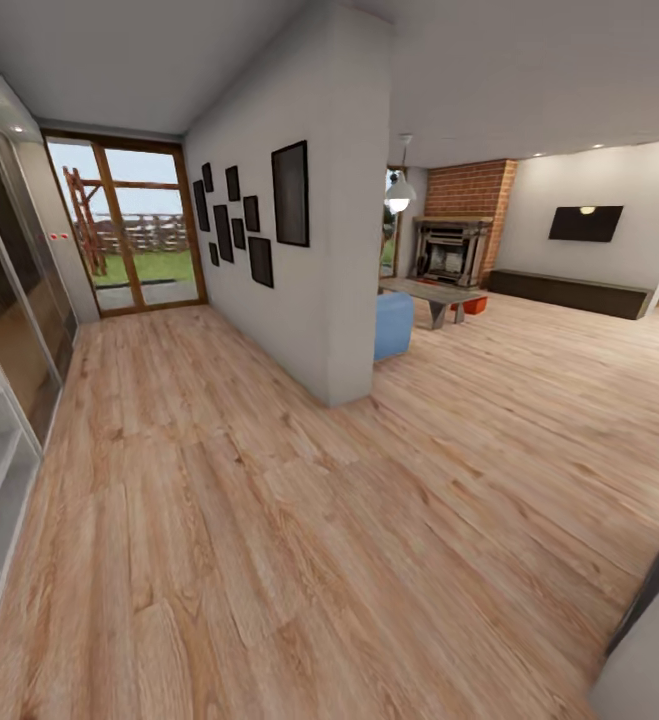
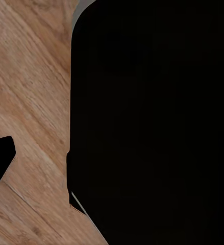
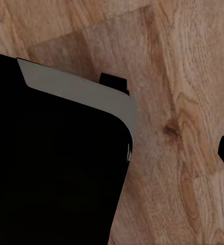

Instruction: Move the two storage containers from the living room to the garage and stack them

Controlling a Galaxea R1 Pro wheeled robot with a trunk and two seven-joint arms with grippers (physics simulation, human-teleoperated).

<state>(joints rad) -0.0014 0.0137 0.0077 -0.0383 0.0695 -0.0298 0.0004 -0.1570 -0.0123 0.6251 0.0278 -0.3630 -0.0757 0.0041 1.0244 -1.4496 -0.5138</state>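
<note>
Scene: I faced a light wood-plank floor (image 1: 269, 520) where a hallway met the living room, a white dividing wall (image 1: 314, 250) hung with dark frames between them.
Storage container: one red-orange bin (image 1: 475, 304) sat far ahead on the floor, just beside the grey coffee table (image 1: 439, 296), before the brick fireplace (image 1: 453, 250). I could not make out a second one.
Sofa: a blue corner (image 1: 393, 325) showed past the wall's end.
Garden doors: wood-framed glass (image 1: 134, 225) closed the hallway's far end.
Jaws: both wrist cameras looked down at planks past a dark body panel (image 2: 152, 122); I could not tell whether either pair stood open or closed.
Container versus jaws: well apart, far beyond reach.
</note>
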